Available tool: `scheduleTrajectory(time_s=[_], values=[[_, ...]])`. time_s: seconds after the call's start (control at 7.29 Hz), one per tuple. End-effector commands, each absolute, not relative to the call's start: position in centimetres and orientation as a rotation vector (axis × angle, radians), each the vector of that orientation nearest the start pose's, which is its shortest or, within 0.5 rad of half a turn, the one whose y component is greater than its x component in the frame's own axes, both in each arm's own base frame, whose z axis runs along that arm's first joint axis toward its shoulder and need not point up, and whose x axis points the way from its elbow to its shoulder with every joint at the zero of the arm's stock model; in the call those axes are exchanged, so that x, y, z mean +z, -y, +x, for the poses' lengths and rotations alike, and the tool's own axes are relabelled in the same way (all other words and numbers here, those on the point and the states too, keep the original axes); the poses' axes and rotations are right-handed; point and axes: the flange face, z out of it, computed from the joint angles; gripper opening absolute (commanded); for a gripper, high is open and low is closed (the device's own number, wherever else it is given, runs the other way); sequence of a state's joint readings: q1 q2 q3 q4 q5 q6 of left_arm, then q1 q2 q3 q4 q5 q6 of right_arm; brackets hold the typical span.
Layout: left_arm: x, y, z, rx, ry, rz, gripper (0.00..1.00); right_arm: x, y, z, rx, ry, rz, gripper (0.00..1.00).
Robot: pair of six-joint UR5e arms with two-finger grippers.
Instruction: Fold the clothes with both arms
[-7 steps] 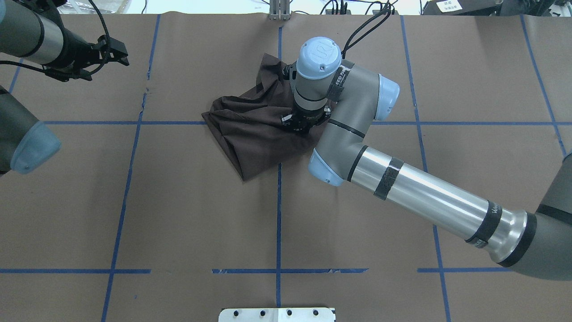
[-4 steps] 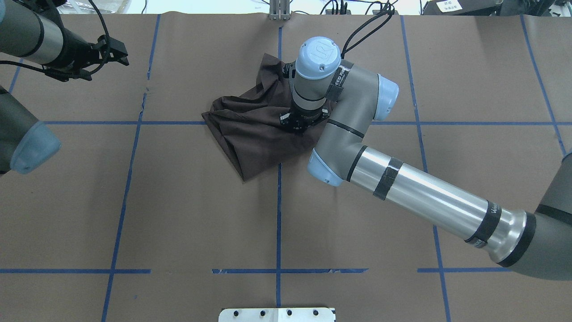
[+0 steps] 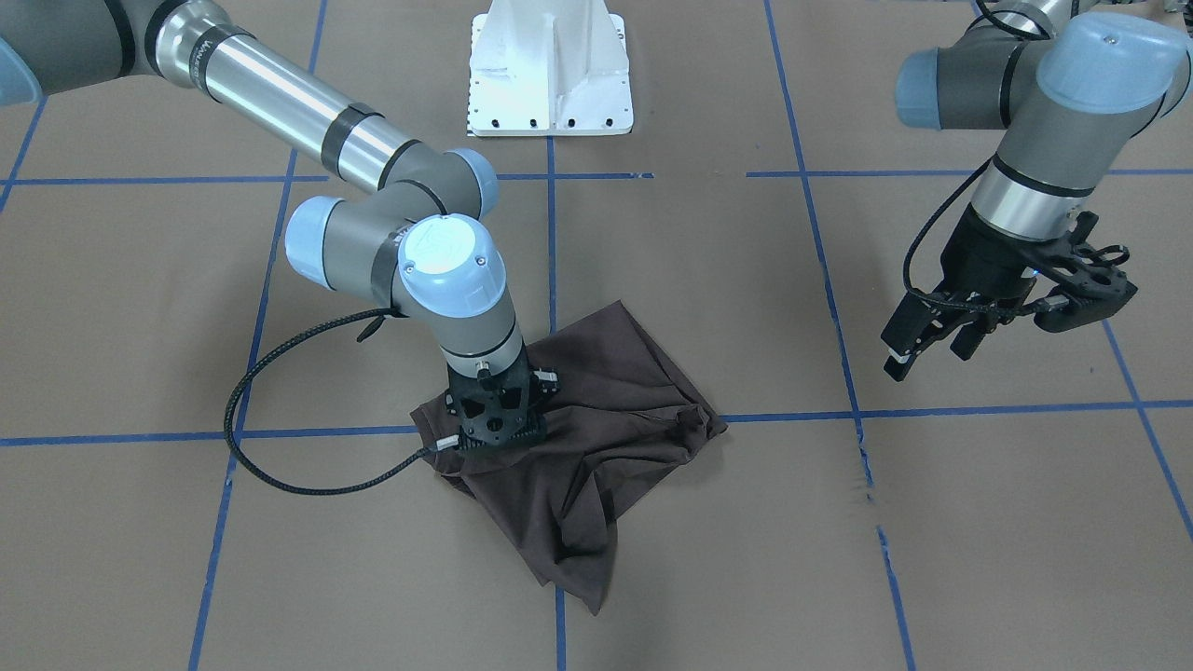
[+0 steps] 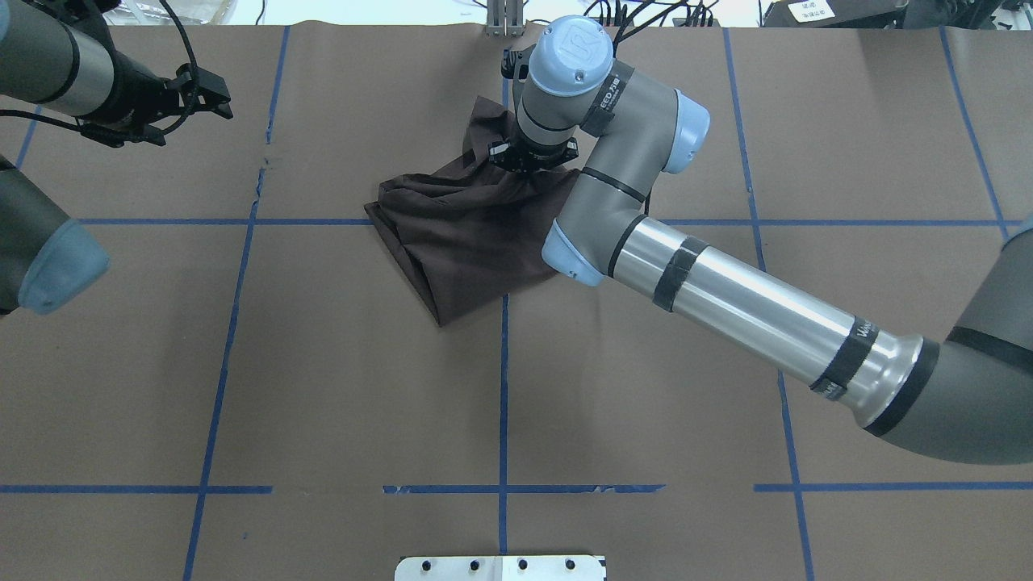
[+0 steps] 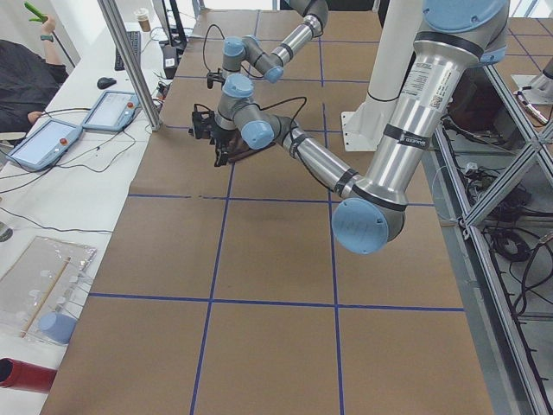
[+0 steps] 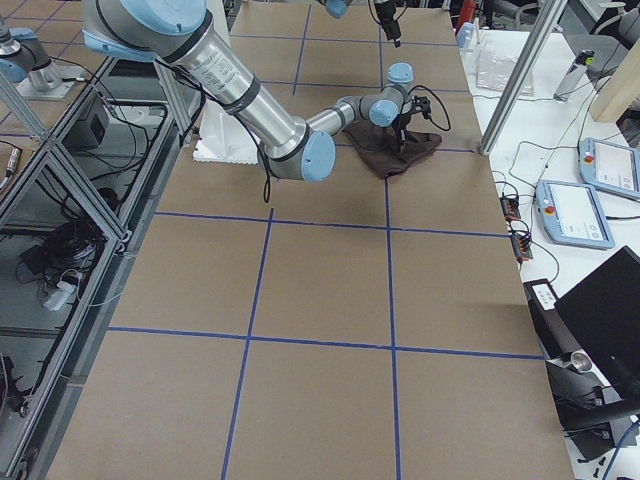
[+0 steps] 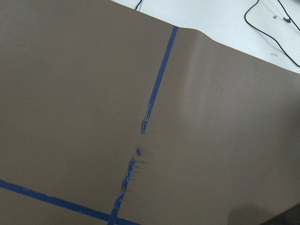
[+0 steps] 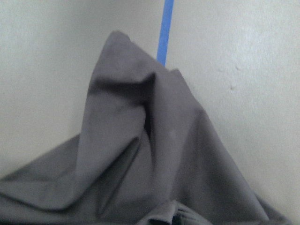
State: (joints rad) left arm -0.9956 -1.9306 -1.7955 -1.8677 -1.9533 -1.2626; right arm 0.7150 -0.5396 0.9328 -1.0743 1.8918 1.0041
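Observation:
The dark brown T-shirt (image 4: 460, 234) lies crumpled in a heap at the middle of the table, also in the front-facing view (image 3: 606, 447). Its collar, lettering and tags are hidden. My right gripper (image 4: 531, 159) points down into the heap's far part, shut on a bunch of the cloth (image 3: 494, 431), with folds drawn up toward it. The right wrist view shows the shirt (image 8: 154, 154) hanging in a peak over the paper. My left gripper (image 3: 932, 352) is open and empty, held above the table's far left (image 4: 214, 93), well apart from the shirt.
Brown paper with a blue tape grid (image 4: 504, 387) covers the table. The white pedestal base (image 3: 550, 65) stands at the robot's edge. A metal post (image 4: 504, 18) stands at the far edge, close behind the right wrist. The left wrist view shows paper, torn tape (image 7: 145, 124) and a strip of white desk with black cables.
My right gripper has moved toward the far edge of the table, drawing the shirt's cloth up with it. The left arm has not moved.

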Motion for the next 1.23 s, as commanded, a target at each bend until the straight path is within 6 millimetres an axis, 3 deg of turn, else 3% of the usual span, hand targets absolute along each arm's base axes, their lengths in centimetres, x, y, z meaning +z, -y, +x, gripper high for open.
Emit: scheduleTrajectory(time_s=[0.0, 0.14, 0.27, 0.41, 0.55, 0.82, 0.96, 1.1], values=[[32.5, 56.6, 25.1, -0.465, -0.917, 0.25, 1.0, 19.9, 67.3, -59.3, 0.111, 0.835, 0.46, 0.0], [32.4, 56.6, 25.1, -0.465, -0.918, 0.251, 1.0, 20.3, 69.1, -59.4, 0.182, 0.788, 0.575, 0.0], [32.4, 56.6, 25.1, -0.465, -0.918, 0.251, 1.0, 21.1, 69.6, -59.4, 0.239, 0.75, 0.643, 0.0], [32.3, 56.6, 25.1, -0.465, -0.919, 0.253, 1.0, 20.1, 69.3, -59.7, 0.255, 0.759, 0.652, 0.64], [32.3, 56.5, 25.2, -0.464, -0.919, 0.253, 1.0, 19.8, 69.2, -59.9, 0.254, 0.766, 0.653, 1.0], [32.1, 56.6, 25.2, -0.462, -0.925, 0.258, 1.0, 19.6, 69.3, -59.5, 0.23, 0.805, 0.597, 1.0], [31.9, 56.5, 25.2, -0.454, -0.936, 0.268, 1.0, 19.7, 70.6, -57.3, 0.22, 0.836, 0.543, 1.0], [30.0, 56.8, 25.7, -0.456, -0.961, 0.276, 1.0, 20.4, 71.1, -53.9, 0.207, 0.813, 0.48, 1.0]])
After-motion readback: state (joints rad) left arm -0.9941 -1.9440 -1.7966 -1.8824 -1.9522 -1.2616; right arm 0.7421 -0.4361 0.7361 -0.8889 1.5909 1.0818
